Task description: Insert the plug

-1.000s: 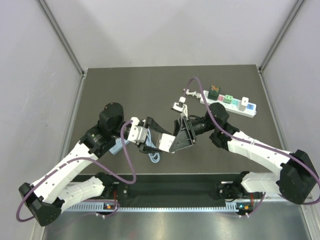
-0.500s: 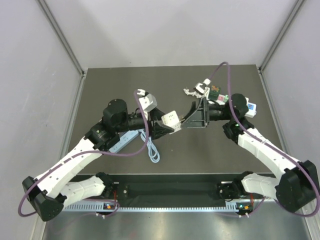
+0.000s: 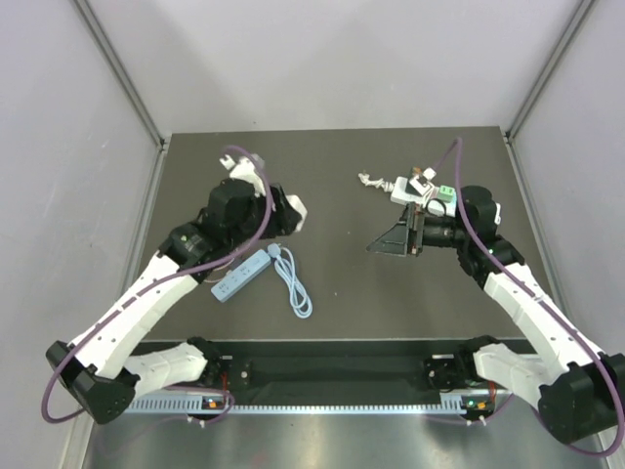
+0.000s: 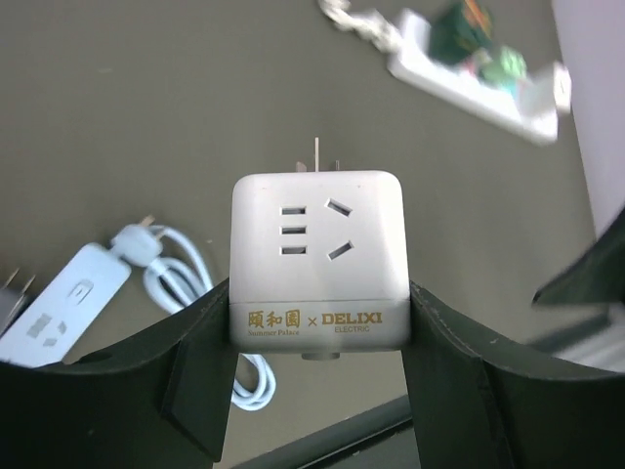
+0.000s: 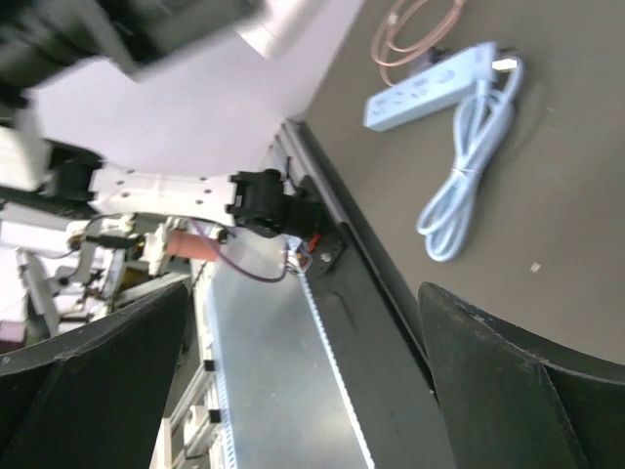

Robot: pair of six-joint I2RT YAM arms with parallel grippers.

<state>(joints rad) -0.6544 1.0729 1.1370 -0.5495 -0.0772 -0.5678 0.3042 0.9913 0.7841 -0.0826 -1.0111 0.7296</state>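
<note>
Your left gripper (image 4: 317,318): clamped on the white cube plug (image 4: 317,244), prongs pointing away, above the table (image 4: 146,98). Your right gripper (image 5: 312,371): fingers spread wide, nothing between them. Lying on the table: pale blue power strip (image 4: 59,308); white power strip (image 4: 469,73), well apart.

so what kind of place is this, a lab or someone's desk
Most likely a robotics lab test cell: plain grey wall panels in metal framing enclose a dark table, two arms are bolted at its near edge, and a blue power strip lies there as a prop.
</note>
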